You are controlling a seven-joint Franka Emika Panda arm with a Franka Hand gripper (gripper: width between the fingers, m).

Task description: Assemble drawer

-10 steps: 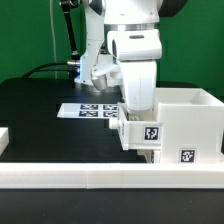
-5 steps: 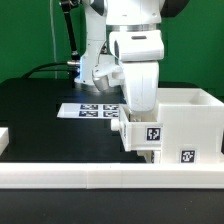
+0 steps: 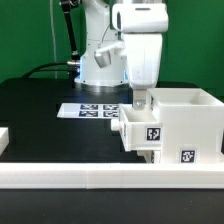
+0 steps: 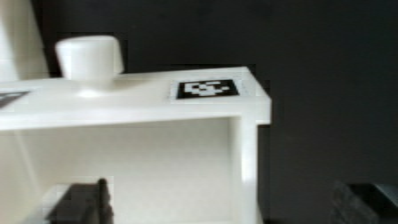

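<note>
The large white case (image 3: 192, 122) stands at the exterior view's right, with a tag on its front. A smaller white tray (image 3: 143, 131) with a tag sits against the case's left side, partly inside it. My gripper (image 3: 140, 101) hangs just above the tray and holds nothing. In the wrist view the tray fills the left and middle of the picture, with its round knob (image 4: 86, 60) and a tag (image 4: 208, 88). My gripper (image 4: 228, 205) is open. Its dark fingertips (image 4: 80, 203) stand wide apart, one over the tray's open inside and one beyond its edge.
The marker board (image 3: 88, 110) lies on the black table behind the tray. A long low white rail (image 3: 100, 180) runs along the front. A small white piece (image 3: 3, 138) shows at the left edge. The arm's base (image 3: 100, 62) stands at the back.
My gripper has risen from low around the tray to just above it. The tray has slid slightly right, towards the case; the case has not moved.
</note>
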